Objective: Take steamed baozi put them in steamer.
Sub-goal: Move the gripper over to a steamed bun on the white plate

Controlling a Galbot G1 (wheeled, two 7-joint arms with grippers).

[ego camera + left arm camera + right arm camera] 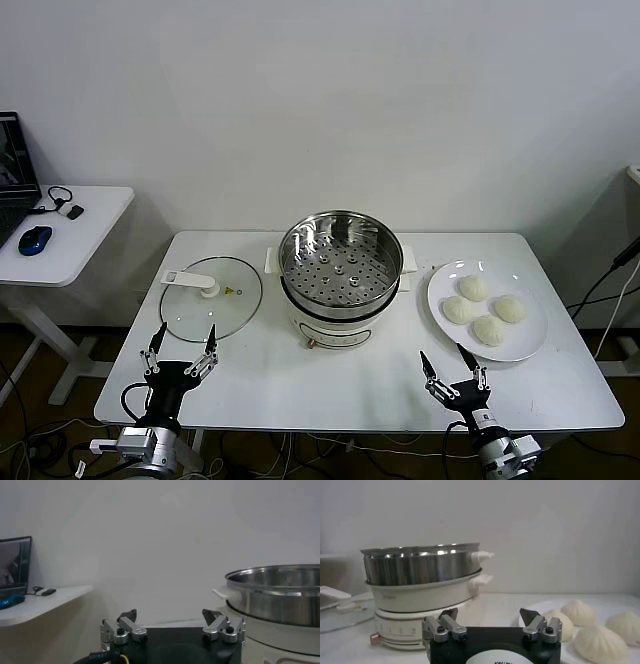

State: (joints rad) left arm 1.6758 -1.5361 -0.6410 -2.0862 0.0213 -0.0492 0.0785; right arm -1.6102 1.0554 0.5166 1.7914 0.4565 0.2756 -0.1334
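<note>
Side table (75, 235) at the far left, about ten o'clock from the robot, carries a blue mouse (35, 240) and a laptop edge (15, 170). On the main white surface (350, 385), the left hand (181, 350) hovers low at the near edge around seven o'clock, fingers spread apart and grasping nothing; its wrist view shows both fingertips well separated (172, 625). Just beyond it lies the flat glass lid (211, 298) with its white handle, resting on the surface beside the cooker. At twelve o'clock stands the steamer (340, 262), a shiny perforated basket seated on its white base, with nothing inside. The right hand (452, 377) sits at the near edge around five o'clock, fingers released and wide, holding nothing (491, 622). Past it, at about two o'clock, the white plate (535, 335) holds the four steamed baozi (487, 308), clustered close together, well apart from the steamer and untouched by either hand.
</note>
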